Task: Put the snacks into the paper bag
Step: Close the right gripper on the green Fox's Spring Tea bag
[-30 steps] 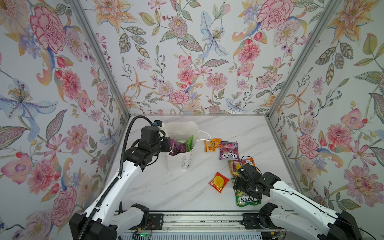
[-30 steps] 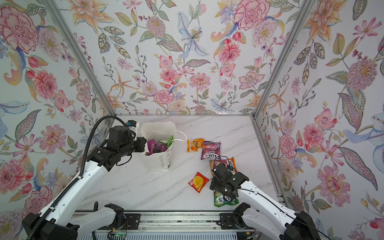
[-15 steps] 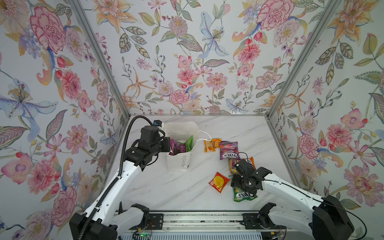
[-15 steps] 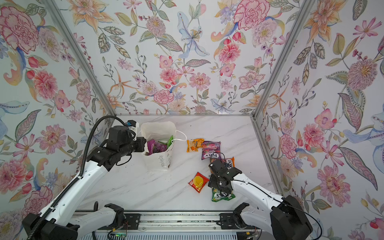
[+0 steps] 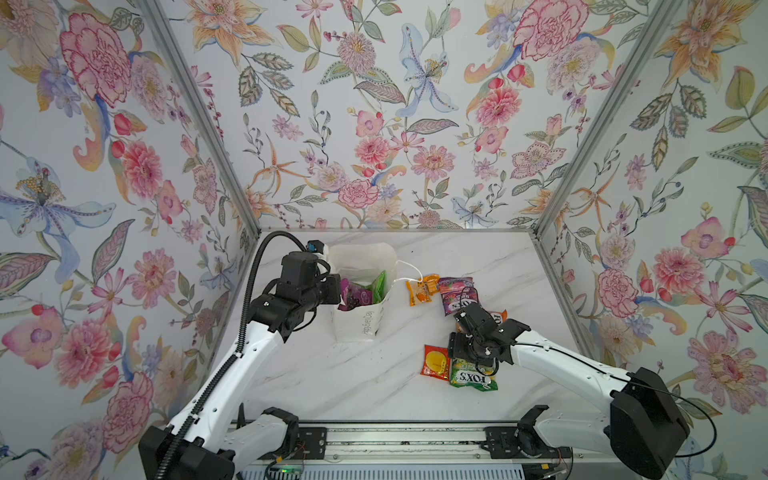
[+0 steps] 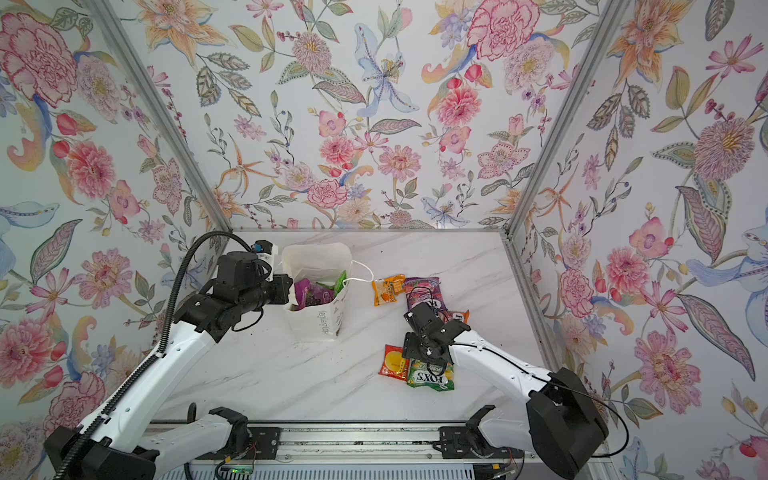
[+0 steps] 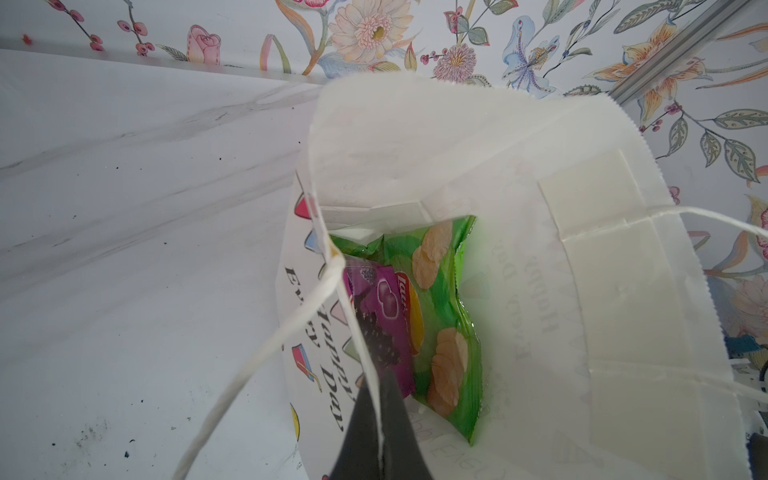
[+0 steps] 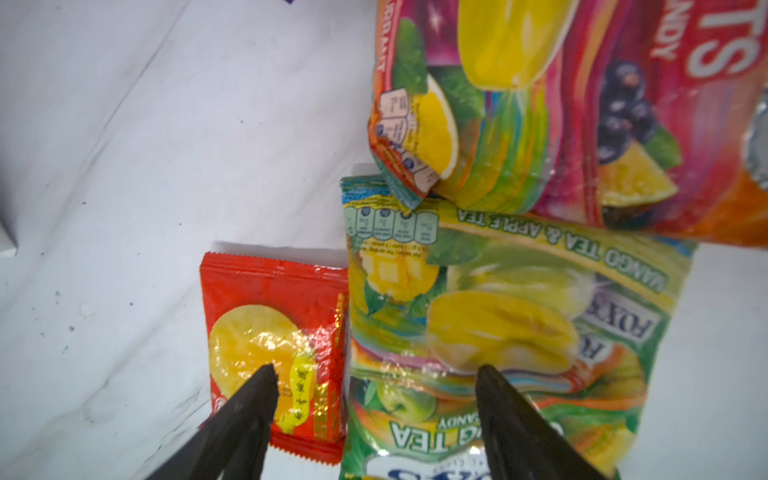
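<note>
The white paper bag stands upright at the back left. My left gripper is shut on its near wall. Inside lie a green chip bag and a purple pack. My right gripper hangs open low over two of the snacks. One fingertip is above the small red pack, the other above the green Fox's bag. An orange Fox's bag lies partly under that arm.
A small orange pack and a purple-pink Fox's bag lie right of the paper bag, near its loose cord handle. Flowered walls close in the marble table on three sides. A metal rail runs along the front.
My right gripper has moved left and back, from over the green Fox's bag to its edge beside the red pack, jaws slightly narrower. The green bag has slid left against the red pack. Left arm unmoved.
</note>
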{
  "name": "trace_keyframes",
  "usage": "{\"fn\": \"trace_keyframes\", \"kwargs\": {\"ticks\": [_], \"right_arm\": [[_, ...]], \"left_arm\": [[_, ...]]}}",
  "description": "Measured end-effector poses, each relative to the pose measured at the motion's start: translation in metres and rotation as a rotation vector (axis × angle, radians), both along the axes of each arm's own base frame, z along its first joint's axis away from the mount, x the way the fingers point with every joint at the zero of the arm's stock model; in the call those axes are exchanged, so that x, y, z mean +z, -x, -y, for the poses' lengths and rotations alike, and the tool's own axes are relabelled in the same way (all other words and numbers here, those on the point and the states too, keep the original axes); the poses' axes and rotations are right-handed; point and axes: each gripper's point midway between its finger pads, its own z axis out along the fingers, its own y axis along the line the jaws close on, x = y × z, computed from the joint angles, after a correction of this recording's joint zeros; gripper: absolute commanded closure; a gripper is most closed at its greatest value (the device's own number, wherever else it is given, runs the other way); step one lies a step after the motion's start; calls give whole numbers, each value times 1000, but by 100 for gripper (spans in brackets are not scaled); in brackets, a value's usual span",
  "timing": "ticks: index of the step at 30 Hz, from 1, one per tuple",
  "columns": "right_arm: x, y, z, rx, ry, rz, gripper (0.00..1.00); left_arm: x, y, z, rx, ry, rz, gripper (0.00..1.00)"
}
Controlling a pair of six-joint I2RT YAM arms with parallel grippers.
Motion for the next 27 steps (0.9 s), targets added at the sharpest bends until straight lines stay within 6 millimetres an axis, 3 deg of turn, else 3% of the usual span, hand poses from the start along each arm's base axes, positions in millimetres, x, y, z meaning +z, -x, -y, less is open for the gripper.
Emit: {"fn": "trace_keyframes", "kwargs": {"ticks": [9,18,27], "right_arm": [[38,29,10,-93,-92,95,25],[22,68,30,-284,-171,68,26],[3,82,44,-495,-273,68,25]], "left_arm": [[0,0,0,-2,2,0,100],[1,0,3,-13,10,1,100],[2,1,4,-18,15,2,100]]}}
